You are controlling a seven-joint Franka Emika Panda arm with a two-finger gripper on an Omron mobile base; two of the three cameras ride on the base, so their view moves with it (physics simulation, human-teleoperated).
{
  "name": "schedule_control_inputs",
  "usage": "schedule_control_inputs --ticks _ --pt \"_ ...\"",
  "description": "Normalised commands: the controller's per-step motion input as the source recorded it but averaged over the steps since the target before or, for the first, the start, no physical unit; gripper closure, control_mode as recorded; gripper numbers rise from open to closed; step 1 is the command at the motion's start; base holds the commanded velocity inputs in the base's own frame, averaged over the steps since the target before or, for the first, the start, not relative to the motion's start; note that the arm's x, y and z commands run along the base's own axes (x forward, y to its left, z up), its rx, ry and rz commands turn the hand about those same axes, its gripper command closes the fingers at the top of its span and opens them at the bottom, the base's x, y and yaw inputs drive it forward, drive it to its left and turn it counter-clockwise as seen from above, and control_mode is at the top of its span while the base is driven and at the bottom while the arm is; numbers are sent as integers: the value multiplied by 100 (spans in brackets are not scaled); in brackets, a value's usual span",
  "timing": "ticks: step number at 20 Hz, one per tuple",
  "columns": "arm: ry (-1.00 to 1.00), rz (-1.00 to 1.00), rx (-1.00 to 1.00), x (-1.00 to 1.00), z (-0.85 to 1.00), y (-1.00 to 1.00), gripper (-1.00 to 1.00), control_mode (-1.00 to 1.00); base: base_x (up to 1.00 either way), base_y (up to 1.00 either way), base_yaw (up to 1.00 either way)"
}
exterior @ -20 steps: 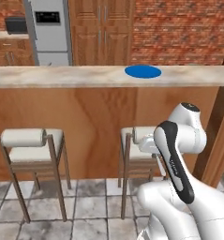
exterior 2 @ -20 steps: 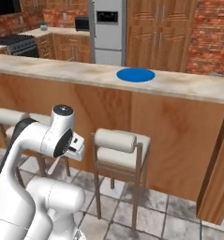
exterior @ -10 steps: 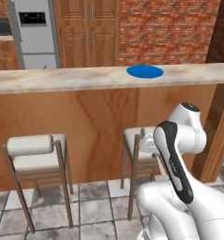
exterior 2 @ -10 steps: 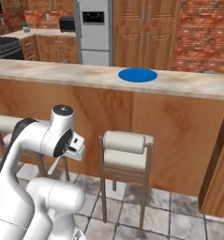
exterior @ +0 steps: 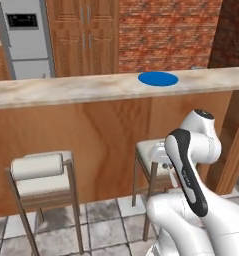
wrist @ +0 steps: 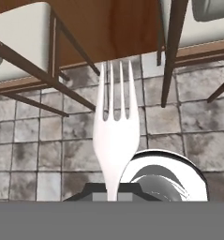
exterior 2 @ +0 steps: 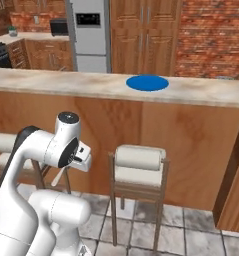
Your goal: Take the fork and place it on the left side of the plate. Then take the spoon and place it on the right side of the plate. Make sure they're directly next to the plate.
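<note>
My gripper (wrist: pixel 112 191) is shut on the fork (wrist: pixel 114 136), a pale slim utensil whose tines point away from the hand toward the tiled floor and stool legs. The arm is folded low in front of the base, with the hand (exterior 2: pixel 82 157) well below the counter top. The plate (exterior: pixel 158 78), a flat bright blue disc, lies on the marble counter; the right base view has this plate (exterior 2: pixel 147 83) near the middle of the counter. The spoon is out of view.
A long wooden bar counter (exterior: pixel 66 90) runs across in front of me. Two cushioned stools (exterior: pixel 41 172) (exterior 2: pixel 138 165) stand against its front. A wooden post (exterior: pixel 236 145) is at the right. Fridge (exterior 2: pixel 91 35) and cabinets stand behind.
The whole scene has shifted in both base views, so the base has moved relative to the counter. The arm keeps its folded pose with the fork still gripped.
</note>
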Motion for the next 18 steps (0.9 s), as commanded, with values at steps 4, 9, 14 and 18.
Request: schedule_control_inputs --ticks 4,9,14,18 --pt "0 0 0 0 0 0 100 100 34 57 -17" --pt "0 0 0 0 0 0 100 100 38 46 -17" --pt "0 0 0 0 0 0 100 100 48 39 -16" --pt "0 0 0 0 0 0 100 100 48 40 -16"
